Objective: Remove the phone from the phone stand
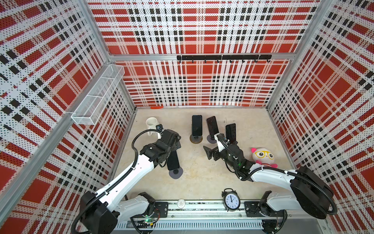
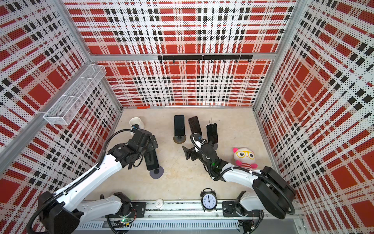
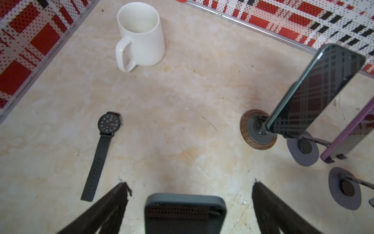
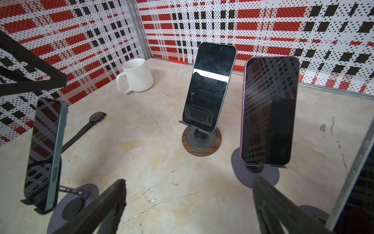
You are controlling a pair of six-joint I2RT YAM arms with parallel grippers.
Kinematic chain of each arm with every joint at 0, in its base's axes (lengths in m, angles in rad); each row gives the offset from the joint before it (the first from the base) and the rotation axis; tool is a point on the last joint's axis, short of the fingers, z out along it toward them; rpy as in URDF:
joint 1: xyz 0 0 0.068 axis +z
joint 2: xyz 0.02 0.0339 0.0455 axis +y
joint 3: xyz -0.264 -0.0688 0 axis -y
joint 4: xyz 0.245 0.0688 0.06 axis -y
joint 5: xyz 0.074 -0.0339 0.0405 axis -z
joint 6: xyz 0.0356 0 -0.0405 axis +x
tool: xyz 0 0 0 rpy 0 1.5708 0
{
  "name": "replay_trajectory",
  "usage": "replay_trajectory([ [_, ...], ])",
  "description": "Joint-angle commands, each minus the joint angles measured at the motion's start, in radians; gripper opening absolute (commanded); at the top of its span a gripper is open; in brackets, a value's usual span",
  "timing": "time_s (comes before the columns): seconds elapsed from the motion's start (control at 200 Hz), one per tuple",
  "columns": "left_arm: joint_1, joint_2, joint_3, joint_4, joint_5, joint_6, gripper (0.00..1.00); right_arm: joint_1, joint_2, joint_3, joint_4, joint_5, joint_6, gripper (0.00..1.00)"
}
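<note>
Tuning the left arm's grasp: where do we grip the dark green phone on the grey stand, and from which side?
The dark green phone leans back on the grey stand, whose lip cradles its bottom edge; the upper half is free. So I'd pinch the two long edges near the top, coming from above. The open left gripper sits lined up there.
</note>
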Motion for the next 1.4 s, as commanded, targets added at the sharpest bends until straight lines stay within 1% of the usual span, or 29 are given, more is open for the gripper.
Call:
replay_trajectory([
  [0.0,0.019,-0.013,-0.017,-0.006,0.059,0.026,0.98,0.001,-0.022,-0.001,0.032,0.010,0.000,1.00],
  [0.11,0.014,0.017,-0.020,-0.004,0.085,0.036,0.98,0.001,-0.019,-0.003,0.035,0.008,0.003,1.00],
  [0.301,-0.025,0.058,-0.030,0.012,0.070,0.048,0.98,0.001,-0.011,-0.002,0.034,0.020,0.001,1.00],
  [0.506,-0.023,0.065,-0.062,0.023,0.068,0.046,0.98,0.001,-0.008,-0.005,0.041,0.029,-0.002,1.00],
  [0.636,-0.008,0.044,-0.075,0.029,0.072,0.050,0.99,0.001,-0.044,0.010,0.006,0.036,0.019,1.00],
  [0.661,-0.004,0.039,-0.075,0.032,0.075,0.050,1.00,-0.001,-0.055,0.018,-0.012,0.052,0.022,1.00],
  [0.691,-0.001,0.035,-0.076,0.038,0.081,0.049,1.00,-0.002,-0.070,0.034,-0.064,0.147,0.045,1.00],
  [0.696,0.001,0.034,-0.076,0.039,0.081,0.049,1.00,-0.004,-0.075,0.044,-0.089,0.179,0.059,1.00],
  [0.711,0.003,0.031,-0.076,0.041,0.082,0.051,1.00,-0.011,-0.083,0.056,-0.131,0.217,0.077,1.00],
  [0.742,0.006,0.027,-0.077,0.045,0.086,0.052,1.00,-0.037,-0.099,0.079,-0.192,0.230,0.093,1.00],
  [0.767,0.008,0.024,-0.076,0.048,0.088,0.054,1.00,-0.075,-0.117,0.093,-0.232,0.196,0.102,1.00],
  [0.807,0.008,0.022,-0.079,0.053,0.089,0.056,1.00,-0.148,-0.156,0.095,-0.275,0.099,0.121,1.00],
  [0.822,0.009,0.020,-0.080,0.055,0.091,0.056,1.00,-0.176,-0.172,0.090,-0.278,0.071,0.130,1.00],
  [0.837,0.009,0.019,-0.083,0.056,0.091,0.055,1.00,-0.211,-0.196,0.080,-0.276,0.008,0.137,1.00],
  [0.892,0.011,0.016,-0.091,0.061,0.095,0.056,1.00,-0.286,-0.261,0.040,-0.237,-0.123,0.147,1.00],
  [1.042,0.016,0.002,-0.106,0.071,0.087,0.047,1.00,-0.396,-0.358,0.007,-0.251,-0.229,0.139,1.00],
  [1.092,0.020,-0.008,-0.111,0.078,0.094,0.042,1.00,-0.444,-0.385,0.002,-0.259,-0.286,0.147,1.00],
  [1.147,0.022,-0.016,-0.119,0.080,0.099,0.034,1.00,-0.527,-0.420,0.007,-0.292,-0.367,0.176,1.00],
  [1.233,0.027,-0.024,-0.138,0.085,0.103,0.027,0.99,-0.697,-0.475,0.008,-0.324,-0.468,0.260,1.00],
  [1.293,0.033,-0.025,-0.145,0.088,0.106,0.024,0.98,-0.821,-0.497,-0.012,-0.294,-0.567,0.319,1.00],
  [1.313,0.034,-0.026,-0.147,0.090,0.108,0.024,0.98,-0.858,-0.498,-0.019,-0.281,-0.595,0.360,1.00],
  [1.393,0.040,-0.024,-0.145,0.090,0.111,0.025,0.95,-0.973,-0.490,-0.051,-0.215,-0.693,0.450,1.00],
])
